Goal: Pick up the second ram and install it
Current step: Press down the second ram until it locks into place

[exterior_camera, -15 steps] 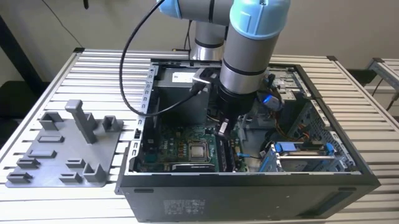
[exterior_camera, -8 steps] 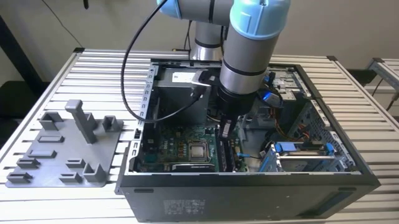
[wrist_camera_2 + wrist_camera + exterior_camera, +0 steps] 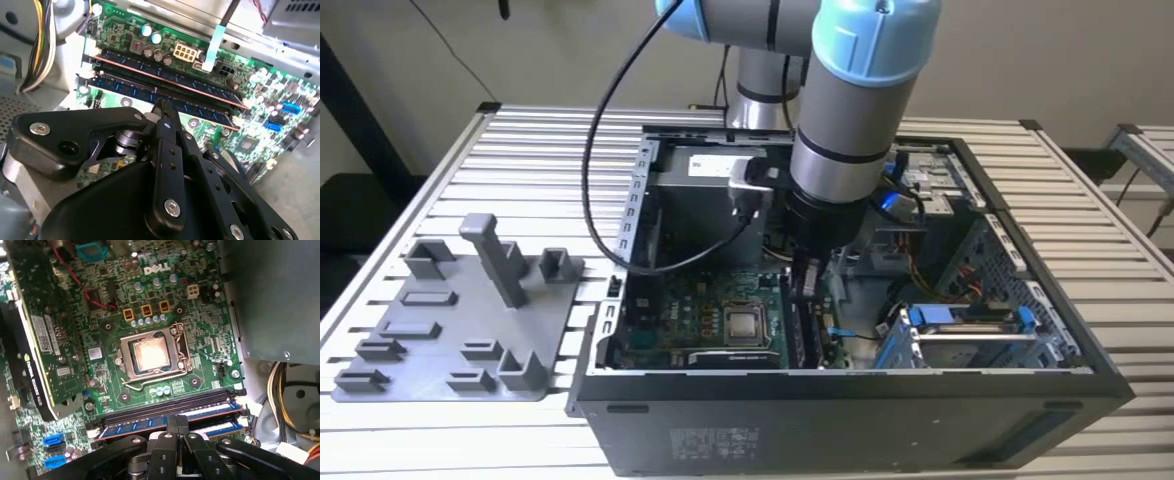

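Note:
My gripper [image 3: 803, 292] reaches down into the open computer case, over the memory slots of the green motherboard [image 3: 707, 325]. Its two fingers are shut against each other with nothing between them. In both wrist views the gripper [image 3: 162, 106] [image 3: 177, 421] has its tips on or just above the top edge of the second ram [image 3: 131, 90] [image 3: 131, 426], a dark blue stick standing in its slot. Another stick [image 3: 170, 77] stands in the slot beside it. I cannot tell whether the tips touch the ram.
The processor socket [image 3: 150, 356] and two bare black slots [image 3: 160, 407] lie beside the sticks. A graphics card [image 3: 40, 340] stands along one side, and cable bundles [image 3: 290, 385] hang on the other. A grey fixture tray [image 3: 460, 320] sits at the exterior view's left of the case [image 3: 854, 420].

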`<action>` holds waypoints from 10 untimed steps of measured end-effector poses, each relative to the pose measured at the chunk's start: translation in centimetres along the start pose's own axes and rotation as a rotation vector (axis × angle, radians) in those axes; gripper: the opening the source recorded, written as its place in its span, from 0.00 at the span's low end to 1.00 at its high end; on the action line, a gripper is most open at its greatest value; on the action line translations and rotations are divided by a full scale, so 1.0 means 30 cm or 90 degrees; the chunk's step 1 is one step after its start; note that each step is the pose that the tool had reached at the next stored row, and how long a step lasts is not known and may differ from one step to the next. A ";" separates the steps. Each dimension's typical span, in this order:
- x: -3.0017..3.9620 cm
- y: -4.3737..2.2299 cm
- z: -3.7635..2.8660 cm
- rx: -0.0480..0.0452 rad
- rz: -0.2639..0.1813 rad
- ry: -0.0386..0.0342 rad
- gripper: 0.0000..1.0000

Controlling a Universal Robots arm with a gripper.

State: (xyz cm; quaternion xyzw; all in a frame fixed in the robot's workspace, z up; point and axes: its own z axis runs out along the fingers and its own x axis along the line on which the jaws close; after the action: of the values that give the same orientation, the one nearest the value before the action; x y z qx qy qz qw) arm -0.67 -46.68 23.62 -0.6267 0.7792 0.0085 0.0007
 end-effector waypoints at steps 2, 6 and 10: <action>0.000 0.000 0.001 -0.0002 -0.022 0.0001 0.11; 0.001 0.000 0.002 -0.0006 -0.065 0.0006 0.11; 0.001 0.001 0.002 -0.0006 -0.067 0.0006 0.11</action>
State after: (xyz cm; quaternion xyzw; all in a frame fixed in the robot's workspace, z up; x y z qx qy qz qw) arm -0.70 -46.69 23.56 -0.6666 0.7454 0.0086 0.0005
